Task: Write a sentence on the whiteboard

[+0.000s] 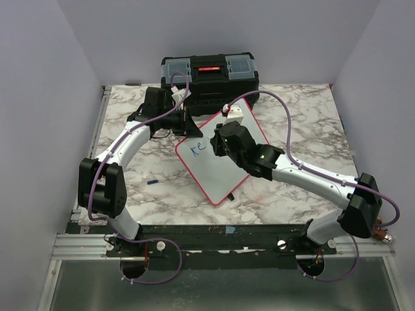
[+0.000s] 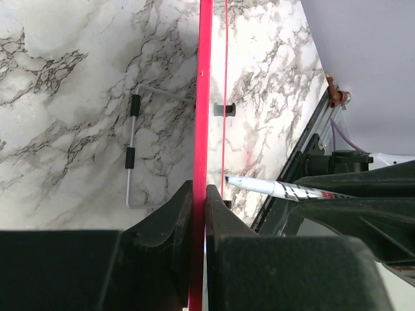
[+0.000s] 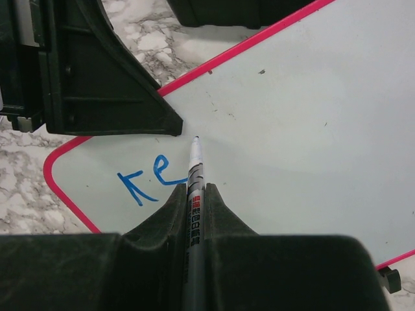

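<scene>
The whiteboard (image 1: 214,176), white with a thin red rim, lies slanted on the marble table. Blue letters "ke" (image 1: 198,148) are written near its left corner and also show in the right wrist view (image 3: 146,178). My left gripper (image 1: 187,127) is shut on the board's red rim (image 2: 205,97) at its upper left edge, a finger on each side. My right gripper (image 1: 220,144) is shut on a white marker (image 3: 194,175), whose tip is at the board's surface just right of the "e". The marker also shows in the left wrist view (image 2: 272,188).
A black toolbox (image 1: 209,74) with clear lid compartments stands behind the board at the table's far edge. A small blue cap (image 1: 153,182) lies on the table left of the board. A wire stand (image 2: 133,155) shows behind the board.
</scene>
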Controlling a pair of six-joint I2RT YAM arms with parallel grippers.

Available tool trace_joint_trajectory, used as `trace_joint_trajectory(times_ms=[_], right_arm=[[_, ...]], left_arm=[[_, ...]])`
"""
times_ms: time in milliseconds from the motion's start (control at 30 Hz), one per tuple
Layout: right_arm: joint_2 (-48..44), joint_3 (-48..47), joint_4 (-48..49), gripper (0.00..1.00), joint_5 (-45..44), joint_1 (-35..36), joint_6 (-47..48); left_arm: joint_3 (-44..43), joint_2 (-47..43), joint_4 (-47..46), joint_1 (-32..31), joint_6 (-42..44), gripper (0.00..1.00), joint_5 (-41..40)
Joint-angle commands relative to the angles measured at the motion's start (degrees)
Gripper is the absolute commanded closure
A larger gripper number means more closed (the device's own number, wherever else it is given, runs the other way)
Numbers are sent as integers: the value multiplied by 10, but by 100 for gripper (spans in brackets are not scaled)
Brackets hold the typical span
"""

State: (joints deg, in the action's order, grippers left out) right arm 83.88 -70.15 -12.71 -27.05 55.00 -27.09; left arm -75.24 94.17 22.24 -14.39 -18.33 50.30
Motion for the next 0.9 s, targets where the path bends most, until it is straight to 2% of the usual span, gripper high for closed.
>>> trace_joint_trajectory(times_ms=[0, 467, 867], right_arm=[[18, -20, 13, 99, 21, -7, -6], [34, -24, 18, 99, 33, -11, -11], [17, 26, 10, 99, 41, -12, -28]], left_arm=[[-11, -25, -27, -4, 9, 100, 2], [-10, -31, -30, -4, 8, 100, 6], [-10, -31, -30, -5, 8, 100, 6]])
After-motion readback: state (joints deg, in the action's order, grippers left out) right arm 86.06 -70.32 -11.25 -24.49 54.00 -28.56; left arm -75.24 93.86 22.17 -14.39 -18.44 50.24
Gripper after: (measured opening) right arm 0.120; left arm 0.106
